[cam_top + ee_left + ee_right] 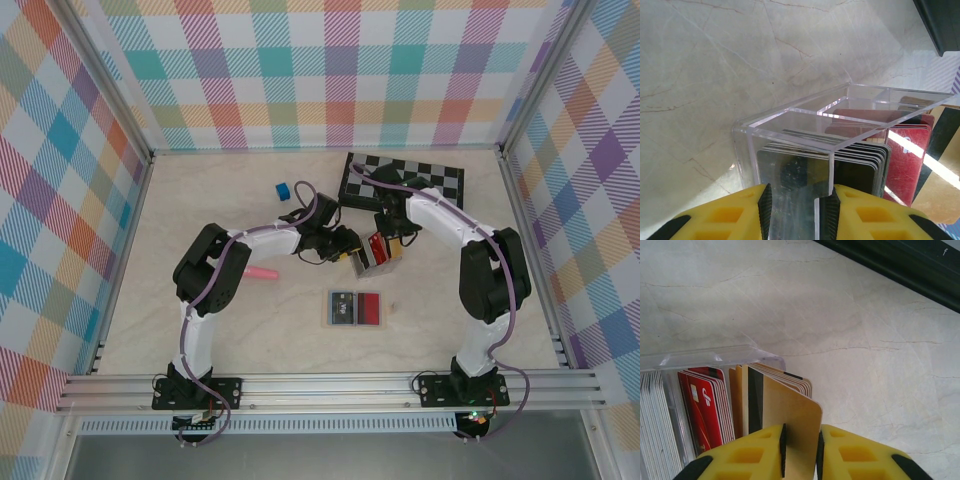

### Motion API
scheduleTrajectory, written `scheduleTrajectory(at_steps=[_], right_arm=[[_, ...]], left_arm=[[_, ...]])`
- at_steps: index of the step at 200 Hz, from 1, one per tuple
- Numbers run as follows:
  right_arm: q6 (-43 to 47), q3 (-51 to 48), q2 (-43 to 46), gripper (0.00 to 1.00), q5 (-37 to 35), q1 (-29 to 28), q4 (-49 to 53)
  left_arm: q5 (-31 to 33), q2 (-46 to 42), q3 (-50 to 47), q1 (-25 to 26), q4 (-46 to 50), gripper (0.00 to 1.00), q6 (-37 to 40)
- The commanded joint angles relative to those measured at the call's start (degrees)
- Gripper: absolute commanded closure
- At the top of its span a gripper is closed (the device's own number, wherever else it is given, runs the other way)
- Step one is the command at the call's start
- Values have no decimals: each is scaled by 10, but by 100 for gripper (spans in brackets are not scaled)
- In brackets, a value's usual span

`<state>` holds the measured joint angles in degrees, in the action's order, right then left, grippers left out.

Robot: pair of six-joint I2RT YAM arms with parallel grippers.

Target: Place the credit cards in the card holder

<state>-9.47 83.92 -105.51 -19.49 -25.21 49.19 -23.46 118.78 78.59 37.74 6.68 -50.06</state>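
Note:
A clear compartmented case (pixel 375 256) stands at the table's middle, with credit cards upright in it. My left gripper (pixel 795 216) is shut on one end compartment of the case (pixel 805 120), in front of silver-grey cards (pixel 790 165). Black cards (pixel 857 167) and red cards (pixel 907 160) stand behind them. My right gripper (pixel 800 452) is part open around a tan card (pixel 792 412) at the outer end of a tan stack. Red cards (pixel 700 405) and white cards (pixel 655 425) stand to its left. In the top view both grippers, left (pixel 347 257) and right (pixel 392 242), meet at the case. The card holder is in view.
A second flat clear case (pixel 355 308) with a black and a red card lies nearer the arm bases. A black-and-white chessboard (pixel 405 180) lies at the back. A blue cube (pixel 283 189) and a pink stick (pixel 262 273) lie to the left.

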Motion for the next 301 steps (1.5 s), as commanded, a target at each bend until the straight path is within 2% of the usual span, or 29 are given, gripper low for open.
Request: scheduleTrajectory(at_steps=[1, 26, 102, 135, 159, 170, 187, 196, 219, 301], right_arm=[[13, 18, 14, 78, -33, 1, 22], [12, 23, 21, 80, -27, -3, 27], [-5, 27, 61, 86, 58, -4, 38], [-11, 27, 66, 94, 96, -4, 38], [-23, 11, 88, 95, 129, -3, 21], [-27, 1, 91, 91, 118, -1, 13], [-28, 10, 69, 76, 72, 1, 23], [-28, 15, 54, 65, 50, 1, 28], [-22, 16, 28, 56, 34, 1, 22], [-13, 4, -23, 49, 1, 0, 21]], left_arm=[[12, 14, -1, 2, 57, 65, 7], [14, 11, -1, 2, 58, 65, 8], [16, 9, 2, 1, 64, 65, 12], [16, 5, 2, 1, 66, 64, 13], [17, -6, 0, 1, 63, 63, 16], [19, -10, 2, 1, 64, 63, 18], [19, -8, 3, 2, 67, 63, 19], [19, -7, 2, 2, 66, 63, 19], [17, -5, -4, 1, 62, 63, 17], [17, -5, -9, 1, 59, 63, 14]])
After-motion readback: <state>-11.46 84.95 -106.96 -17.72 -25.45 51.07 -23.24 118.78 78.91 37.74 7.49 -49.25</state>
